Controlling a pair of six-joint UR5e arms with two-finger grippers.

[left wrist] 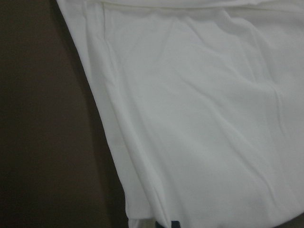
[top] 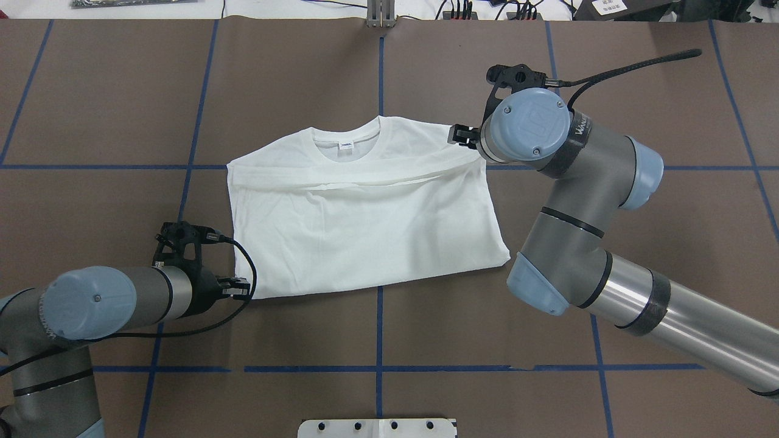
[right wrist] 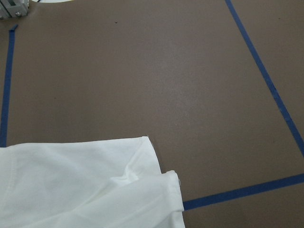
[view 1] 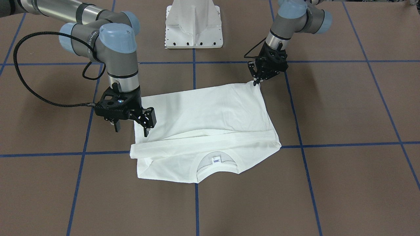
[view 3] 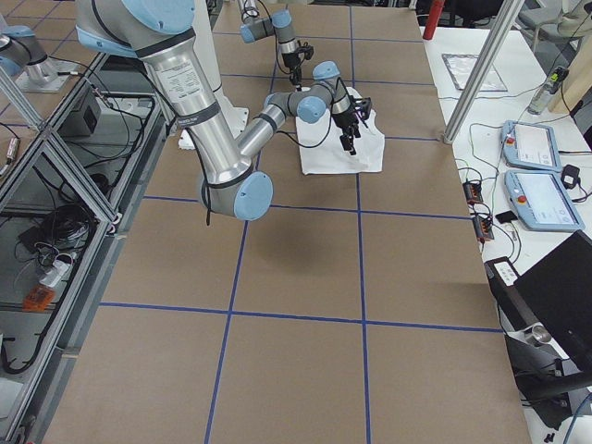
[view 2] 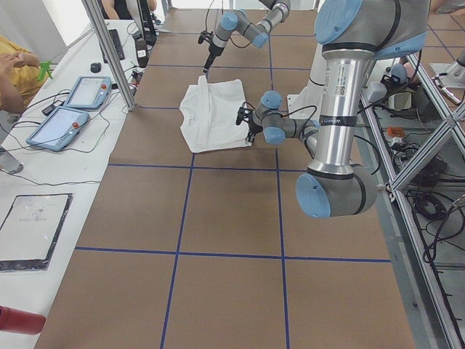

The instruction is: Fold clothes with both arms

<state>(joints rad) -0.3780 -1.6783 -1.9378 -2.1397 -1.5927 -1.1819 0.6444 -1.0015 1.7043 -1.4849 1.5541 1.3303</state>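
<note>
Touching T-shirt (view 1: 203, 118) corner, apparently, left end effector (view 1: 256, 82)

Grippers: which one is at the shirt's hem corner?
The left gripper, at the T-shirt's hem corner, the end away from the collar. The right gripper sits by the folded sleeve.

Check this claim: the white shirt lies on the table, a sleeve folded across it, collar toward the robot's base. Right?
No. The collar is on the side of the shirt away from the base, as the exterior front-facing view shows. The rest holds.
</note>
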